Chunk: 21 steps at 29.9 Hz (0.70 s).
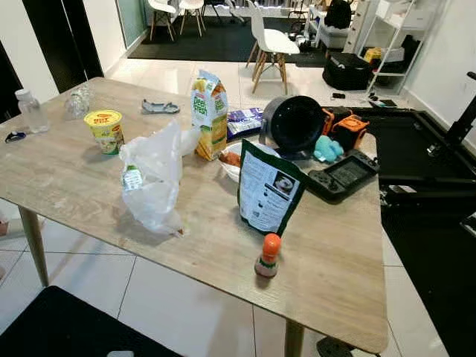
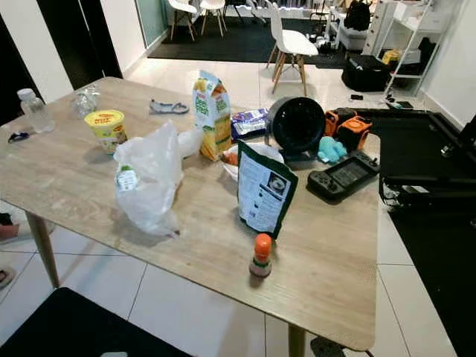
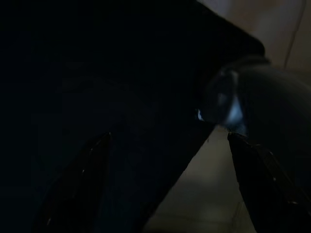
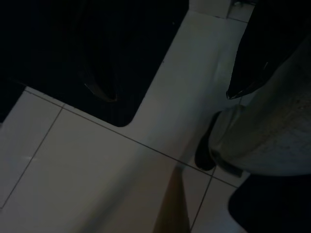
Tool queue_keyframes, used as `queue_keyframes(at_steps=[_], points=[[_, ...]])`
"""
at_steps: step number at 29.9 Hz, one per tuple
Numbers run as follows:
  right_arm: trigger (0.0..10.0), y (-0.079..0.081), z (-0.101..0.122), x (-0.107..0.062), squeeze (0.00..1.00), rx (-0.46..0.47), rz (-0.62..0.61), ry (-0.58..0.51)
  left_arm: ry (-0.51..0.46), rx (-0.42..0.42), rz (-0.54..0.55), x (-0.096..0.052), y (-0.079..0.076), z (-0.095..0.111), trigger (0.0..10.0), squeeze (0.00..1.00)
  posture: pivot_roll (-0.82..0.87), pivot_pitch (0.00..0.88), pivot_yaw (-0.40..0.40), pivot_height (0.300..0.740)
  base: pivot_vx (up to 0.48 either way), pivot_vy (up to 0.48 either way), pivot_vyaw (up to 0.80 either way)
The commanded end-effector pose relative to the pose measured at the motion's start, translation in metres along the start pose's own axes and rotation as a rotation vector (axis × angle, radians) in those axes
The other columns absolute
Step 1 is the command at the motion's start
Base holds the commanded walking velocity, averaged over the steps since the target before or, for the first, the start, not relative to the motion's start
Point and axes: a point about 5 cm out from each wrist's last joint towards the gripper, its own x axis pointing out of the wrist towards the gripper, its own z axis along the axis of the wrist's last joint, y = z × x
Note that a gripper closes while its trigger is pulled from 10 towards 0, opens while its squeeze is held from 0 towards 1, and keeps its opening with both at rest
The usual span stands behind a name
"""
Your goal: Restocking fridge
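Pale wood-grain desk (image 1: 89, 186) carries the groceries I must move. Nearest is the small orange-capped sauce bottle (image 1: 268, 256), upright at about five o'clock from the white plastic bag (image 1: 155, 178); behind it at twelve o'clock stands the dark green printed pouch (image 1: 266, 187), with the tall green-and-yellow juice carton (image 1: 210, 113) farther back at eleven. Both arms are moving below. The left tool (image 3: 170, 184) and right tool (image 4: 170, 87) hang released over the floor. I judge the right arm nearer the bottle.
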Motion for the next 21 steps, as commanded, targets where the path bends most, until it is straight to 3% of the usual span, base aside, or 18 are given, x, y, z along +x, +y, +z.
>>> queue_keyframes(at_steps=[1,3,5,7,8,13,14,16,21], points=[[10.0,-0.004,-0.001,-0.001,0.0,-0.022,-0.003,0.01,-0.014,-0.048,0.048,-0.002,0.015,-0.001,10.0,0.0,0.1,0.0,-0.038,0.74,0.0,0.0,0.0],[10.0,-0.005,0.0,-0.001,0.0,-0.024,-0.003,0.009,-0.044,-0.104,0.069,-0.005,0.028,0.002,10.0,0.0,0.1,0.0,-0.038,0.74,0.0,0.0,0.0],[10.0,-0.005,0.0,-0.001,0.0,-0.024,-0.002,0.008,-0.053,-0.113,0.078,-0.006,0.032,0.003,10.0,0.0,0.1,0.0,-0.038,0.74,0.0,0.0,0.0],[10.0,-0.004,0.0,-0.001,0.0,-0.023,0.003,0.008,-0.092,-0.157,0.134,-0.01,0.051,0.009,10.0,0.0,0.13,0.0,-0.048,0.74,0.0,0.0,0.0],[10.0,-0.004,0.0,-0.001,0.0,-0.023,0.003,0.008,-0.092,-0.157,0.134,-0.01,0.051,0.009,10.0,0.0,0.13,0.0,-0.048,0.74,0.0,0.0,0.0],[10.0,-0.002,-0.002,-0.001,0.0,-0.02,0.012,0.014,-0.2,-0.215,0.247,-0.02,0.088,0.03,10.0,0.0,0.14,0.0,-0.049,0.74,0.0,0.0,0.0],[10.0,-0.002,-0.002,-0.001,0.0,-0.02,0.012,0.014,-0.2,-0.215,0.247,-0.02,0.088,0.03,10.0,0.0,0.14,0.0,-0.049,0.74,0.0,0.0,0.0],[10.0,0.0,-0.005,-0.001,0.0,-0.014,0.018,0.022,-0.316,-0.195,0.315,-0.029,0.112,0.063,10.0,0.0,0.14,0.0,-0.048,0.74,0.0,0.0,0.0],[10.0,0.001,-0.007,-0.001,0.0,-0.011,0.02,0.027,-0.417,-0.185,0.372,-0.04,0.13,0.091,10.0,0.0,0.15,0.0,-0.045,0.74,0.0,0.0,0.0]])
